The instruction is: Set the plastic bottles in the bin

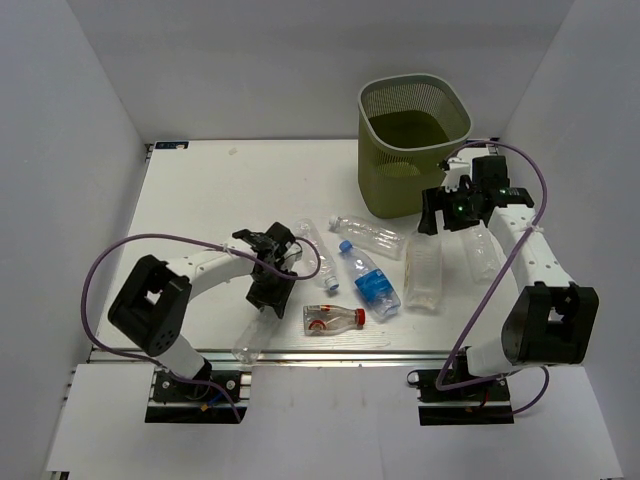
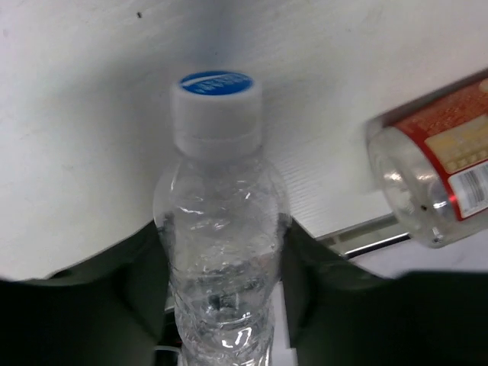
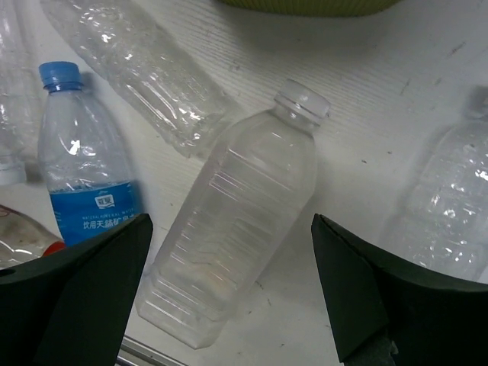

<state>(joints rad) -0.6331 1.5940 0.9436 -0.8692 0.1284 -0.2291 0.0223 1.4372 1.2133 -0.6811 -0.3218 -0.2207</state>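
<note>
Plastic bottles (image 1: 423, 272) lie scattered on the white table (image 1: 200, 190), all outside the bin (image 1: 398, 195). At left, the left gripper (image 2: 223, 236) has its fingers (image 2: 122, 297) pressed against both sides of a crumpled white-capped bottle (image 2: 219, 114), whose blue-topped cap points away beyond the fingertips. Just to the right of this gripper lies the red-labelled bottle (image 1: 333, 319), on its side at the table's near edge. Farther to its right, between the two grippers, lie a plain clear bottle (image 1: 318, 255), the blue-capped bottle (image 3: 84, 175) with its blue label, and a second crumpled clear bottle (image 3: 145, 69). The right gripper (image 3: 230, 221) hovers with its fingers (image 3: 76, 290) spread wide; an uncapped ribbed bottle (image 3: 252, 175) lies on the table ahead of and below the gap between them. One more clear bottle (image 3: 450, 198) lies just to the right of this gripper. The bin stands upright beyond the right gripper's fingertips, its olive-green mesh wall near them.
</note>
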